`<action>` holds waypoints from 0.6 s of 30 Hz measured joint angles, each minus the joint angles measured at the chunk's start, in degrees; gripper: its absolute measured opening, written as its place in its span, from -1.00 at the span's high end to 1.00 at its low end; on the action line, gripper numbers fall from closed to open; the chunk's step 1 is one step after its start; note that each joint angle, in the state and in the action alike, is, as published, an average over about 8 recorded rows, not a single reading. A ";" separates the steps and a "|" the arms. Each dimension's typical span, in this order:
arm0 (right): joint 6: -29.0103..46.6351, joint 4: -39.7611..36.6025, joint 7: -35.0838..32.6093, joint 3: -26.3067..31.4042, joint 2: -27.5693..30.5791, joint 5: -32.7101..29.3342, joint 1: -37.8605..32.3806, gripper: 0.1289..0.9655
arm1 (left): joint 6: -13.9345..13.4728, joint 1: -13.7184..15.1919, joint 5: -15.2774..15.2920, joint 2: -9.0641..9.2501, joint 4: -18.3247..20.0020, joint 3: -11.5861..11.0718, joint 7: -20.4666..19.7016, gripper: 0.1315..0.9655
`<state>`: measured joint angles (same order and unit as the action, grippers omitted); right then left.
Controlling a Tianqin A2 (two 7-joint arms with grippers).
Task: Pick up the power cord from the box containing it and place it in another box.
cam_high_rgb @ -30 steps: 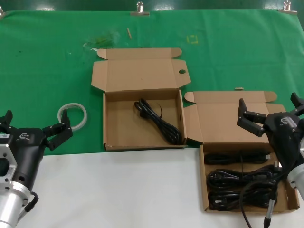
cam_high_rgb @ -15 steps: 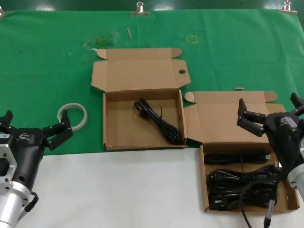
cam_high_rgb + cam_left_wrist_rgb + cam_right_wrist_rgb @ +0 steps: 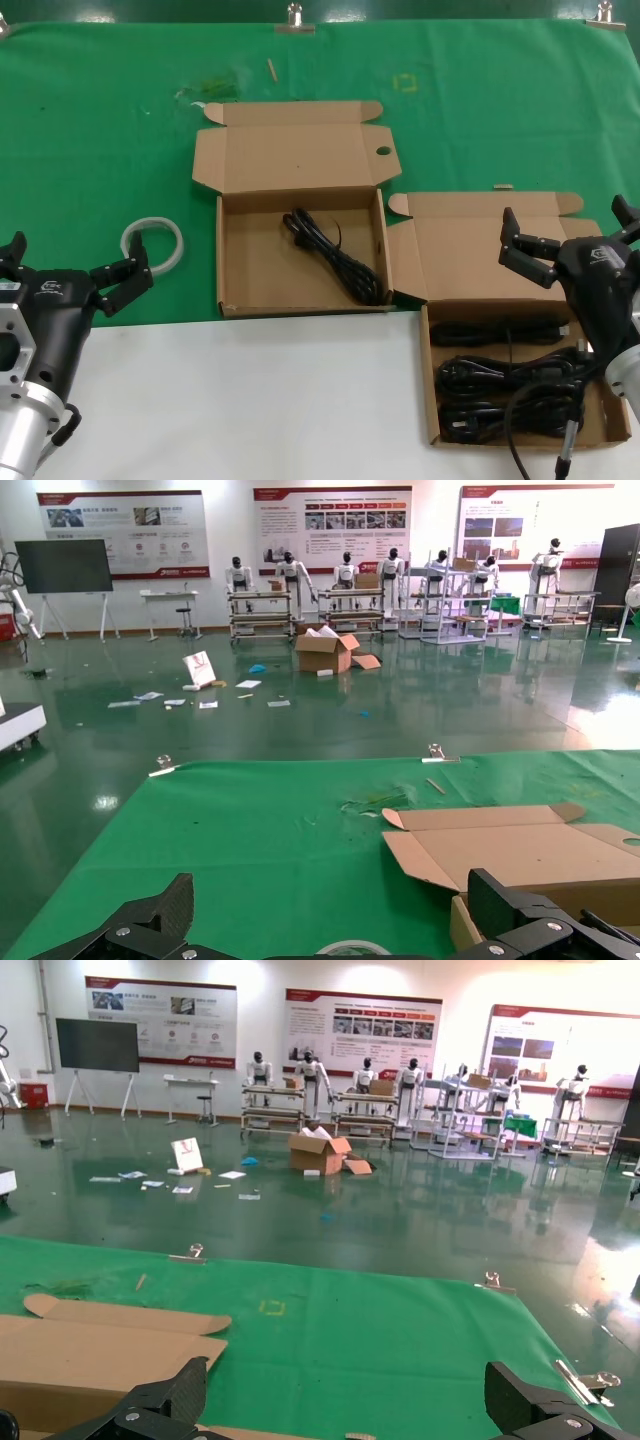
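Observation:
The power cord [image 3: 335,256], one narrow black hank, lies inside the middle cardboard box [image 3: 300,303], whose open lid has a tiny dark dot and a round hole [image 3: 383,151]. The right box [image 3: 470,262], with a plain lid, holds a bulkier tangle of several black cables [image 3: 505,385]. My left gripper [image 3: 75,258] is open and empty at the near left, away from both boxes. My right gripper [image 3: 567,222] is open and empty above the right box's lid. In the wrist views the left gripper [image 3: 335,915] and right gripper [image 3: 345,1395] hold nothing.
A white tape ring [image 3: 153,243] lies on the green cloth left of the middle box. The white table front [image 3: 250,400] runs along the near side. The middle box's lid shows in the left wrist view [image 3: 520,855]. Metal clips [image 3: 294,18] hold the cloth's far edge.

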<state>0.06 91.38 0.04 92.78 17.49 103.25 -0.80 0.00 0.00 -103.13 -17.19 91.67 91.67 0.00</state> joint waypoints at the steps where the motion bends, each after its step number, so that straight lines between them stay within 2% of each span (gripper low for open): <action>1: 0.00 0.00 0.00 0.00 0.00 0.00 0.00 -1.00 | 0.00 0.00 0.00 0.00 0.00 0.00 0.00 -1.00; 18: 0.00 0.00 0.00 0.00 0.00 0.00 0.00 -1.00 | 0.00 0.00 0.00 0.00 0.00 0.00 0.00 -1.00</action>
<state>0.06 91.38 0.04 92.78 17.49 103.25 -0.80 0.00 0.00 -103.13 -17.19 91.67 91.67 0.00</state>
